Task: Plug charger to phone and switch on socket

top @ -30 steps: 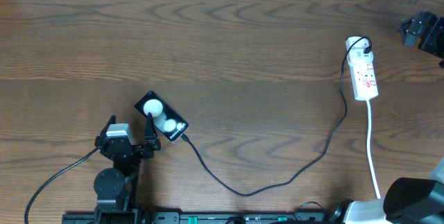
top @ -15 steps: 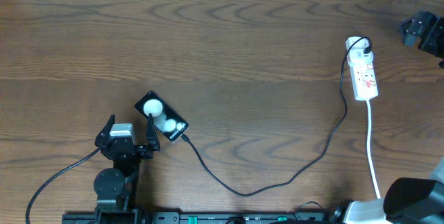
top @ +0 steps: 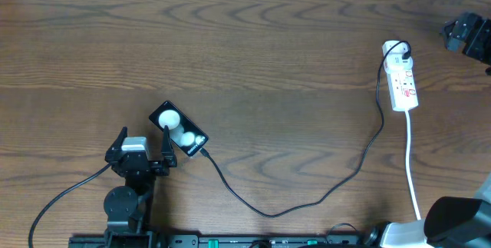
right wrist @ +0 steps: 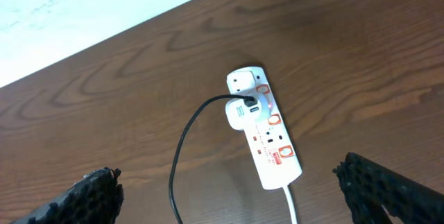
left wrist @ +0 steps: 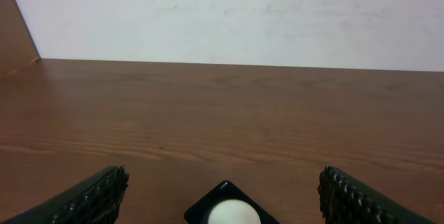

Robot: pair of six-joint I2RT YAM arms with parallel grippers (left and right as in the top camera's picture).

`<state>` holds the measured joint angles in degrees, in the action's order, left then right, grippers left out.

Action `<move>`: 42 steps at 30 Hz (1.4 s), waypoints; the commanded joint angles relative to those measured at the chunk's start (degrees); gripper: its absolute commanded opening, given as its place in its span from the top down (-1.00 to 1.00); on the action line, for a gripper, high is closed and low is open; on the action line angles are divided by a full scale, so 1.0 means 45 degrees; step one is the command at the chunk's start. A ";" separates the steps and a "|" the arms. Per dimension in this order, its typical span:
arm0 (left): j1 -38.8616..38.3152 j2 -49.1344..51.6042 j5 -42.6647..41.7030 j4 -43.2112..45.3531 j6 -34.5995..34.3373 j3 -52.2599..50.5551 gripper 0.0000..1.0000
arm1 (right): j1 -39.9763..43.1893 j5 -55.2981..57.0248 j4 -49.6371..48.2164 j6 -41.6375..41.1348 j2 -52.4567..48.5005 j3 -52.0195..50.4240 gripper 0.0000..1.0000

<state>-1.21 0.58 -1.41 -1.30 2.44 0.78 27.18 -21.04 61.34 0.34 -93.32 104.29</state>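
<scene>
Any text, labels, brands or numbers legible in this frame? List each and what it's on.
No text can be read in any view.
On the socket: red marks and a small red label near the cord end, too blurred to read.
On the phone: two white blobs, no lettering visible.
On the rail at the bottom edge of the overhead view: a green strip, too small to read.

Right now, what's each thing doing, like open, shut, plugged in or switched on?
phone, lying flat; cable tip at its end, plugged or not unclear.
charger, other end plugged in at the socket.
socket, switches too small to read.
left pincer, open, empty.
right pincer, open, empty.
</scene>
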 commanded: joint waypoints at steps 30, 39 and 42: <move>0.0073 -0.0078 0.0136 -0.0622 0.0112 -0.0121 -0.79 | -0.0175 -0.0219 0.0291 -0.0170 0.0811 -0.0058 -0.99; 0.0073 -0.0078 0.0136 -0.0622 0.0112 -0.0121 -0.79 | -0.2783 0.0311 -0.4265 -0.0107 0.3444 -0.3560 -0.98; 0.0073 -0.0078 0.0136 -0.0622 0.0112 -0.0121 -0.79 | -0.4041 0.1064 -0.6528 -0.0107 0.4804 -0.5824 -0.99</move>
<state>-1.21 0.60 -1.43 -1.39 2.42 0.89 13.04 -19.57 35.92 0.08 -76.31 85.23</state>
